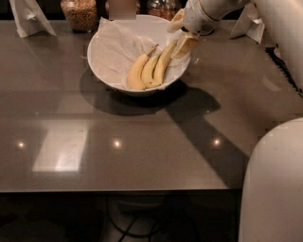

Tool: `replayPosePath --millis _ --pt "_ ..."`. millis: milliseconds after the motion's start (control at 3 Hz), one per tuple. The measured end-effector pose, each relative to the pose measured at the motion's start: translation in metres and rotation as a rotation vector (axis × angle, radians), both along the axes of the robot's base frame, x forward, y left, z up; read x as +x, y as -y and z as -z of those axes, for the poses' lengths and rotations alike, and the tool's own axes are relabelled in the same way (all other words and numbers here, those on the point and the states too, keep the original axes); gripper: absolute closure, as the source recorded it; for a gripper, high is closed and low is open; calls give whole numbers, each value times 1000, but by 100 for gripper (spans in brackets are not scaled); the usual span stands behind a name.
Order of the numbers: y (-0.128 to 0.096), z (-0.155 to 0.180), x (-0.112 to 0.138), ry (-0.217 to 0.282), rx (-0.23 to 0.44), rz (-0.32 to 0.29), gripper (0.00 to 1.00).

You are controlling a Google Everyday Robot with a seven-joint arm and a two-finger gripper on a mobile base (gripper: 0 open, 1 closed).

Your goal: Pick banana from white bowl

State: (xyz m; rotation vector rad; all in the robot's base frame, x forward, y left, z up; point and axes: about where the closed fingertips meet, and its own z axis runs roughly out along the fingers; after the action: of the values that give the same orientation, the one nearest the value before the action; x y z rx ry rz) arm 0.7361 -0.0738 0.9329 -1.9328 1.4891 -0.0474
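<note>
The white bowl (102,59), lined with crumpled white paper, stands at the back of the dark table and holds three bananas side by side. The banana (164,65) is the long, slim, pale one on the right, its upper end pointing to the bowl's right rim. A fatter yellow banana (136,73) lies on the left and a small yellow one (150,71) in the middle. My gripper (182,45) comes in from the upper right and sits at the bowl's right rim, right at the upper end of the long banana, leaving that tip in view.
A jar of grains (79,13) and another jar (162,6) stand behind the bowl. White stands are at the back left (29,16) and back right (251,21). My white body (272,189) fills the lower right corner.
</note>
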Motion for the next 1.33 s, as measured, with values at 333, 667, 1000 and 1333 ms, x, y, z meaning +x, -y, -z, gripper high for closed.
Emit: replayPosePath --millis 333,667,1000,1333 --pt "0 6 6 -5 -14 -2 41" --pt "1 12 12 -11 -47 -7 42" --pt "5 21 16 -25 -97 -10 44" --pt "10 27 18 -37 -126 -5 53"
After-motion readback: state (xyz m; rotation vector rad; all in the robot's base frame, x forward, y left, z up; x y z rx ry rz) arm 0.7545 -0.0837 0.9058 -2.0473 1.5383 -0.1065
